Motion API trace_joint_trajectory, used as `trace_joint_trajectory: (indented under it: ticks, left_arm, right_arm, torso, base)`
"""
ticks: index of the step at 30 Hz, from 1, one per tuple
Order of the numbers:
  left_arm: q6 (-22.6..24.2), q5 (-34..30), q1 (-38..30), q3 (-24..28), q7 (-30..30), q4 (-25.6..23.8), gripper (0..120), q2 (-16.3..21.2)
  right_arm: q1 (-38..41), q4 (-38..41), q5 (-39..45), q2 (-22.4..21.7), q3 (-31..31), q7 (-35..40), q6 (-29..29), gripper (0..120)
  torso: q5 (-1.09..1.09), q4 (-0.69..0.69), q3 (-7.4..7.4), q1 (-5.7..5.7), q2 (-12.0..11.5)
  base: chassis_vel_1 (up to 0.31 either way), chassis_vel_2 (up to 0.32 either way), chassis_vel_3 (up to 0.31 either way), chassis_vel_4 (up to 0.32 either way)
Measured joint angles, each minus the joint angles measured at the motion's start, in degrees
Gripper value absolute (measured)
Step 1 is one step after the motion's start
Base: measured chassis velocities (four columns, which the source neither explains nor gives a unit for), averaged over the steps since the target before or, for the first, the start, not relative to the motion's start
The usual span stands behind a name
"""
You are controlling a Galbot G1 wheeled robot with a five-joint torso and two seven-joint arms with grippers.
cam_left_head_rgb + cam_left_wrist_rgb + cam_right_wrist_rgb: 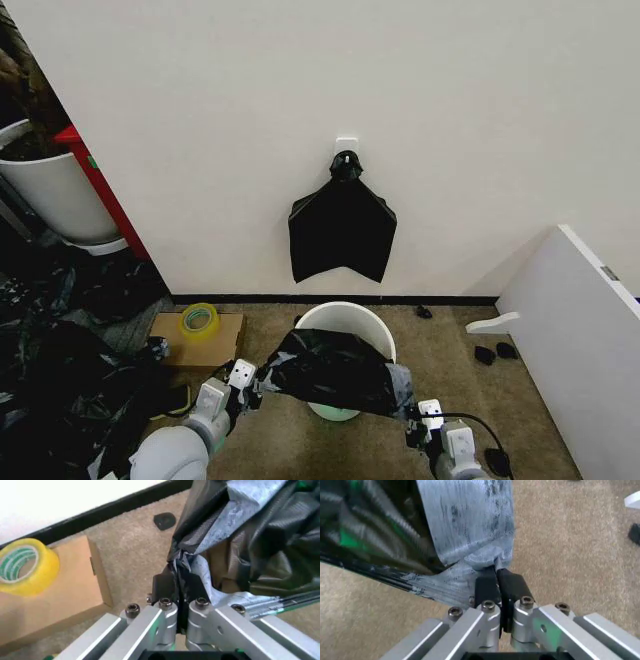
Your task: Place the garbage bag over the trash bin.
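On beige carpet before a white wall, the left gripper (252,383) and right gripper (410,412) each pinch an edge of the bag (330,370), stretched over the bin (345,322) at lower centre, beside a cardboard box (196,340).

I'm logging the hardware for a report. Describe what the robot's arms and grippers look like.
Left arm: rounded pale grey shell ending in a white wrist block. Right arm: white wrist block, a black cable looping beside it. The left gripper and right gripper match: brushed silver metal bars joined by dark hex-socket bolts, carrying narrow black fingers.
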Motion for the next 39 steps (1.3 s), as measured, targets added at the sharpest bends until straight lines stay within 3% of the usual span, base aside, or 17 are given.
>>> trace_joint_trajectory:
  ticks: [6,19,22,27,31,33,35,37,39]
  left_arm:
    - [-2.67,0.17,-1.64,0.79,-0.90,2.88,0,-2.15]
    - [-5.81,-0.32,-0.30,-1.06,-0.46,3.71,1,-3.21]
    - [-6.27,-0.04,0.85,-2.01,-0.41,2.70,12,-2.98]
    - [-8.29,1.60,2.48,-3.04,-0.55,1.20,28,-3.11]
    - [-8.33,2.55,3.82,-3.30,-0.55,-0.33,46,-2.31]
    - [-8.33,2.80,4.07,-3.46,-0.55,-0.67,51,-1.93]
    - [-8.38,2.95,5.11,-3.79,-0.40,-1.96,62,-1.15]
    - [-8.40,2.95,5.20,-3.82,-0.37,-2.08,62,-1.09]
    - [-9.70,2.93,6.53,-4.46,0.33,-3.36,74,-0.43]
  right_arm:
    - [2.18,-1.67,-0.02,0.29,-0.21,0.21,0.72,0]
    - [0.90,-3.01,-2.44,1.17,-0.36,-1.92,4.17,0]
    - [-0.70,-1.94,-3.45,1.00,-0.44,-2.59,5.32,0]
    - [-3.44,0.28,-5.98,0.69,-0.72,-2.60,7.37,15]
    - [-6.45,2.51,-8.24,0.64,-0.69,-2.62,9.94,33]
    - [-7.20,3.06,-8.49,0.66,-0.61,-2.62,10.36,36]
    - [-8.35,4.06,-8.70,0.74,-0.36,-2.50,11.30,49]
    - [-8.44,4.12,-8.71,0.75,-0.34,-2.49,11.39,49]
    - [-9.73,5.16,-8.75,0.88,0.06,-2.41,12.84,62]
  torso:
    - [0.00,0.00,0.00,0.00,0.00]
    - [0.00,-0.01,0.00,0.00,0.00]
    - [0.00,0.00,0.00,0.00,0.00]
    - [0.00,-0.01,0.00,0.00,0.00]
    - [0.00,-0.01,0.00,0.00,0.00]
    - [0.00,-0.01,0.00,0.00,0.00]
    - [-0.01,-0.01,0.00,0.00,0.00]
    - [0.00,0.00,0.00,0.00,0.00]
    - [0.00,-0.01,0.00,0.00,0.00]
  base:
    - [0.000,0.000,0.000,0.000]
    - [0.000,0.000,0.000,0.000]
    - [0.000,0.000,0.000,0.000]
    - [0.000,0.000,0.000,0.000]
    - [0.000,0.000,0.000,0.000]
    - [0.000,0.000,0.000,0.000]
    - [0.000,0.000,0.000,0.000]
    - [0.000,0.000,0.000,0.000]
    - [0.000,0.000,0.000,0.000]
